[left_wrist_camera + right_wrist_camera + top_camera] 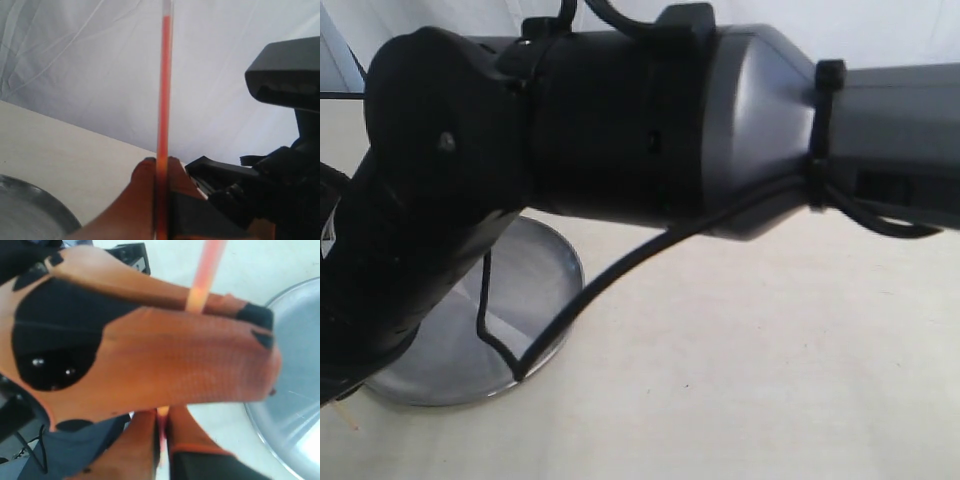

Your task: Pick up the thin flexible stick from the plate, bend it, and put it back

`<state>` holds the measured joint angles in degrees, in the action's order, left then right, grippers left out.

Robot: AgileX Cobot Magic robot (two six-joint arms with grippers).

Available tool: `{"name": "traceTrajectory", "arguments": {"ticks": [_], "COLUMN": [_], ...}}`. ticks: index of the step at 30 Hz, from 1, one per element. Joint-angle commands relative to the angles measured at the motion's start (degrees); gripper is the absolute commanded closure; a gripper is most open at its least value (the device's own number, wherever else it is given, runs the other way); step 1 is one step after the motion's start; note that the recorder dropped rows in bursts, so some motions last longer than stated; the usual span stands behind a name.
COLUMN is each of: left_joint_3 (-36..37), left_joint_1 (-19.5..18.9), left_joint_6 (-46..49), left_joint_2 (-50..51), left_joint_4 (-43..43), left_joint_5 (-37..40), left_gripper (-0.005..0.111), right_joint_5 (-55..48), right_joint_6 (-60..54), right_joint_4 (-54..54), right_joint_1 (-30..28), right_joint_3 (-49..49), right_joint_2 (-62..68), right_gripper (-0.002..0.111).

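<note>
Looks like the bend step rn. Got the thin flexible stick [164, 90] up off the plate [535, 275] (lower left of the ext frame, under the big black arm [600, 130]). Pinched in the left gripper [161, 200] with jaws closed to the stick's width, and again right nearby in the right gripper [161, 450], squeezed tight the same way. Can't spot the stick in the ext view, prob hidden by that arm. Imo keep both pinches firm, tilt the wrists slowly for an even curve since the holds are so close, avoid a kink at the fingers, and work above the plate for an easy put-back.
</note>
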<state>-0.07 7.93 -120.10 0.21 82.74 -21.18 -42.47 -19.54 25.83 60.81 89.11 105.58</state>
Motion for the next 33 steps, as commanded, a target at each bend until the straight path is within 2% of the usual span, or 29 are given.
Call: {"name": "traceTrajectory", "arguments": {"ticks": [1, 14, 17, 22, 23, 33], "left_joint_3": [0.1, 0.1, 0.1, 0.1, 0.1, 0.1], "left_joint_1": [0.2, 0.2, 0.2, 0.2, 0.2, 0.2], "left_joint_6": [0.8, 0.6, 0.6, 0.6, 0.6, 0.6], "left_joint_2": [-0.2, -0.2, -0.2, -0.2, -0.2, -0.2], "left_joint_4": [3.3, 0.2, 0.2, 0.2, 0.2, -5.6], "left_joint_5": [1.7, 1.7, 1.7, 1.7, 1.7, 1.6], "left_gripper": [0.107, 0.107, 0.107, 0.107, 0.107, 0.107], "right_joint_5": [-1.5, -1.8, -1.7, -1.6, -1.5, 2.2], "right_joint_6": [0.1, 0.1, 0.1, 0.1, 0.1, 2.5], "right_joint_4": [1.4, -1.9, -2.6, -4.7, -5.2, -6.8], "right_joint_1": [-0.1, -0.1, -0.1, -0.1, -0.1, -0.1], "right_joint_3": [0.1, 0.1, 0.1, 0.1, 0.1, 0.1], "right_joint_2": [-2.7, -1.2, -1.2, -1.2, -1.2, 1.9], "right_gripper": [0.109, 0.109, 0.097, 0.057, 0.052, 0.055]}}
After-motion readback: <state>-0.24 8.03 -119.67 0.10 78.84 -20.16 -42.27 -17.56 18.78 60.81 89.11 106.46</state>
